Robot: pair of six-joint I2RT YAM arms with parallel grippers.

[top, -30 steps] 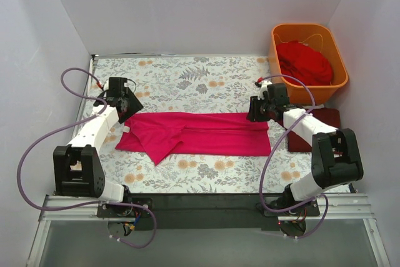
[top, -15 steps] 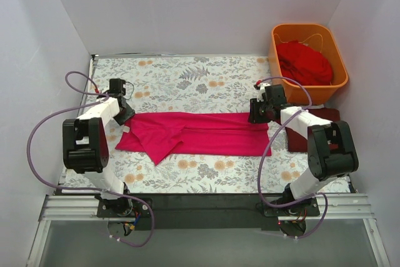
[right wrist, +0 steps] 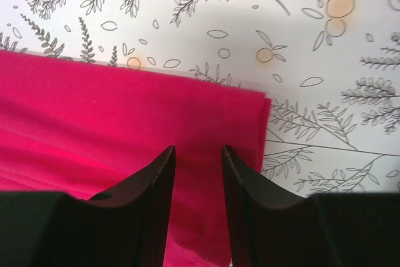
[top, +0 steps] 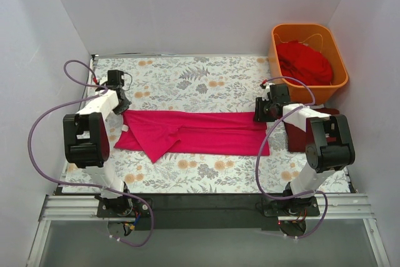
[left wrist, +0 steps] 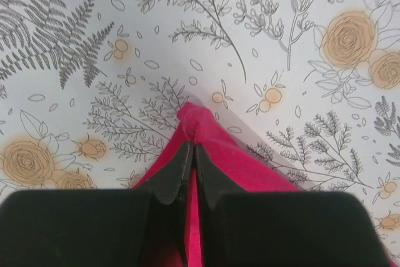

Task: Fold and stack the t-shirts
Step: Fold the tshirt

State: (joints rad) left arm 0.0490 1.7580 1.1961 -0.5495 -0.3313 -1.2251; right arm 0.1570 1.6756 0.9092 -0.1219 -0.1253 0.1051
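Tub (top: 299, 26), orange plastic, far right corner: holds one scarlet shirt (top: 306, 60), crumpled in a heap that fills most of it. Floral cloth (top: 187, 79), grey and tan print, spread flat under everything else. Pink shirt (top: 206, 132), magenta: lies on the cloth mid-way between the arms as a long band running left to right, folded lengthwise with a crease along it; a triangular flap juts toward the near edge at its left part, and a small white tag shows at the left end. Maroon shirt (top: 297, 139): flat on the cloth at the right, just beside the pink shirt's right end and partly hidden under the right arm. Left hand (left wrist: 190, 148): fingers pressed together on the far left corner of the pink shirt, a peak of fabric pinched up between them. Right hand (right wrist: 198, 151): fingers apart, set over the far right corner of the pink shirt, the fabric lying flat in the gap. Changes from a second ago: the left hand was spread and sat a little nearer; it has shifted to the corner and closed, and its arm now leans lower and further forward. The right hand has slid slightly rightward with the same gap. The pink shirt's left end has shifted a little; tub and contents unchanged.
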